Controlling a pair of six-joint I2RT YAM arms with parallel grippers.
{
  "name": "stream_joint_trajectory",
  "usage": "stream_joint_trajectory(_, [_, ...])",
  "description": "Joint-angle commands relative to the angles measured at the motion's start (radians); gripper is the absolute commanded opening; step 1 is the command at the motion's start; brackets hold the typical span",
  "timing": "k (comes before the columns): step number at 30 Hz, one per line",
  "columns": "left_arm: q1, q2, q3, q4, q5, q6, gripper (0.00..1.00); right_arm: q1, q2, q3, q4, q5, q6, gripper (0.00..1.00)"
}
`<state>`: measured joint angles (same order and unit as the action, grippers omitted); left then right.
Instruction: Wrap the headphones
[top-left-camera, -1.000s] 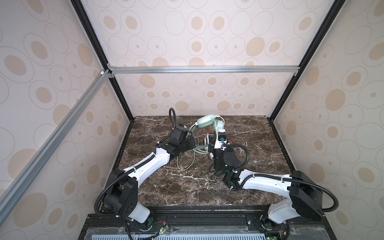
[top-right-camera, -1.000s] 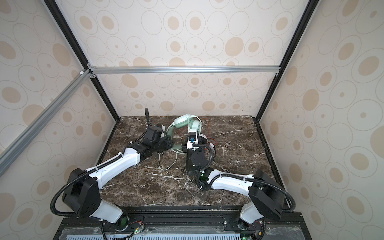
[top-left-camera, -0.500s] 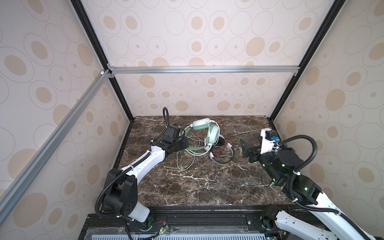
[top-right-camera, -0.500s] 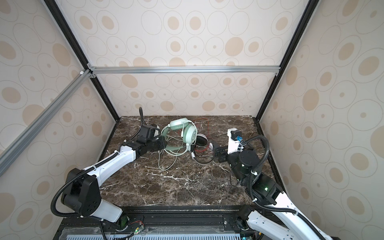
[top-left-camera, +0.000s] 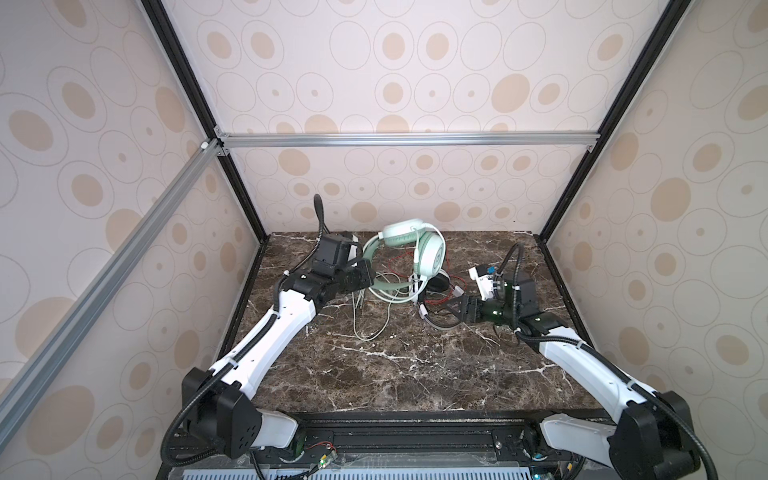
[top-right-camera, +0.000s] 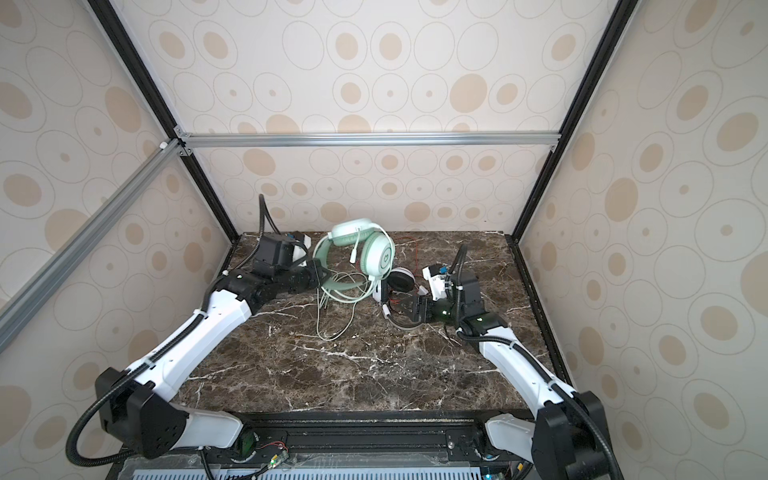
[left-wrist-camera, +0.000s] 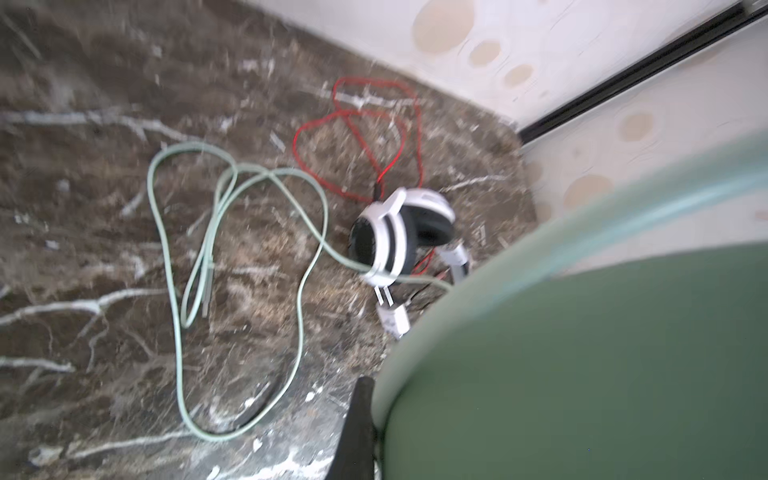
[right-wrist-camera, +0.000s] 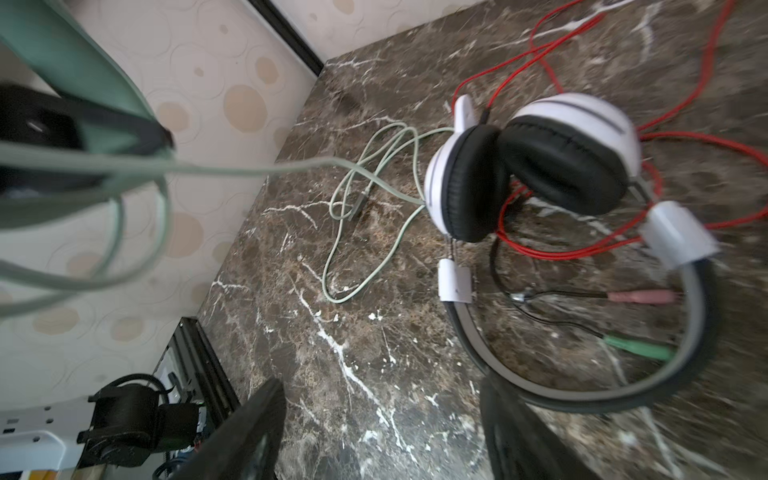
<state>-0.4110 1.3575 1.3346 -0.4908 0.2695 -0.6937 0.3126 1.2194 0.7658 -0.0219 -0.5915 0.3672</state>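
- The mint-green over-ear headset (top-left-camera: 432, 257) is held up off the dark brown marble tabletop (top-left-camera: 395, 374), near the back wall and a little left of centre. One round earcup faces the front.
- The left gripper (top-left-camera: 365, 276) is clamped tight on the mint-green headband (left-wrist-camera: 582, 353). In the left wrist view that band fills the corner beside one black finger (left-wrist-camera: 357, 424).
- The pale green cable (top-left-camera: 365, 320) hangs from the raised headset to the tabletop and lies in loose loops in front of the left gripper. One strand crosses the white shell of the other headset's earcup.
- The white-and-black over-ear headset (top-left-camera: 436, 284) lies on the tabletop just right of the mint-green one. Its black cushions are folded together, and its grey-and-black headband (right-wrist-camera: 582, 397) arcs toward the front.
- The thin red cable (right-wrist-camera: 582, 249) sprawls in tangled loops behind and around those earcups. One pass runs between the cushions and across the headband's opening.
- A pink audio plug (right-wrist-camera: 640, 297) and a green audio plug (right-wrist-camera: 636, 347), on thin black leads, lie inside the headband's arc.
- The right gripper (top-left-camera: 455, 309) is held well above the tabletop at that arc, jaws spread wide and holding nothing. One fingertip (right-wrist-camera: 511, 415) overlaps the headband in view, but I cannot tell whether it touches.
- Beige walls with a circle pattern (top-left-camera: 415, 83) close in the back and both sides.
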Motion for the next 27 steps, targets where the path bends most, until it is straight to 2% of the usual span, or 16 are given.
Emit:
stream_joint_trajectory(1, [0.001,-0.081,0.112,0.029,-0.089,-0.047,0.0,0.071,0.059,0.019,0.268,-0.009,0.012,0.76])
stream_joint_trajectory(2, [0.0,-0.092,0.117,0.018,-0.146,-0.087,0.0,0.092,0.09,0.031,0.283,0.01,-0.003,0.77])
stream_joint_trajectory(4, [0.001,-0.116,0.106,0.039,-0.19,-0.122,0.0,0.125,0.139,0.06,0.304,0.055,-0.017,0.77])
stream_joint_trajectory(9, [0.01,-0.167,0.049,0.128,-0.217,-0.19,0.0,0.187,0.241,0.105,0.41,0.181,-0.072,0.78])
stream_joint_trajectory(14, [0.039,-0.192,0.015,0.153,-0.196,-0.218,0.0,0.195,0.371,0.132,0.572,0.196,-0.089,0.75])
stream_joint_trajectory(17, [0.059,-0.222,-0.031,0.193,-0.195,-0.238,0.0,0.197,0.475,0.161,0.687,0.159,-0.051,0.64])
stream_joint_trajectory(22, [0.105,-0.222,-0.01,0.175,-0.207,-0.251,0.0,0.202,0.598,0.162,0.896,0.138,0.017,0.44])
stream_joint_trajectory(25, [0.151,-0.217,-0.007,0.164,-0.215,-0.274,0.0,0.202,0.609,0.128,0.981,0.143,0.027,0.4])
stream_joint_trajectory(27, [0.178,-0.212,-0.021,0.171,-0.213,-0.293,0.0,0.201,0.59,0.106,0.984,0.131,0.018,0.29])
